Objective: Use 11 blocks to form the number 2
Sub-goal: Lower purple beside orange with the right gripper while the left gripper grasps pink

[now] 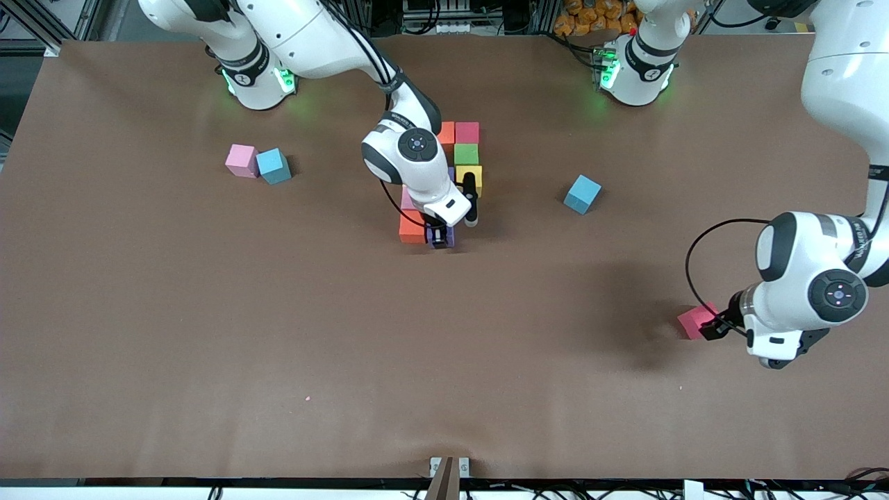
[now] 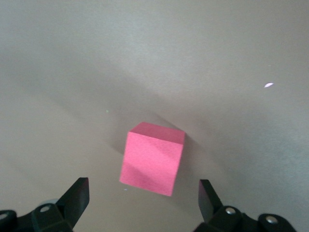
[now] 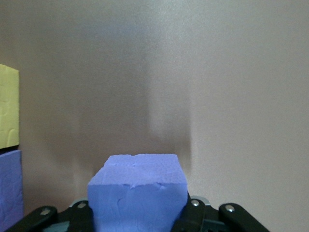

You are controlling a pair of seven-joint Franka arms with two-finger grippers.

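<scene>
Part of the number 2 lies mid-table: an orange cube (image 1: 446, 132), a crimson cube (image 1: 467, 132), a green cube (image 1: 466, 153), a yellow cube (image 1: 469, 178), a pink cube (image 1: 407, 199) and a second orange cube (image 1: 411, 230). My right gripper (image 1: 439, 236) is shut on a purple cube (image 1: 442, 239) (image 3: 137, 193), low beside that second orange cube. My left gripper (image 1: 713, 328) (image 2: 144, 184) is open, with a lone crimson cube (image 1: 695, 321) (image 2: 152, 158) just ahead of its jaws. A second pink cube (image 1: 242, 160) lies toward the right arm's base.
A light-blue cube (image 1: 273, 166) touches the lone pink cube. Another light-blue cube (image 1: 582, 194) sits between the figure and the left arm's end. The right wrist view also shows the yellow cube (image 3: 8, 106) and another purple cube (image 3: 9, 188).
</scene>
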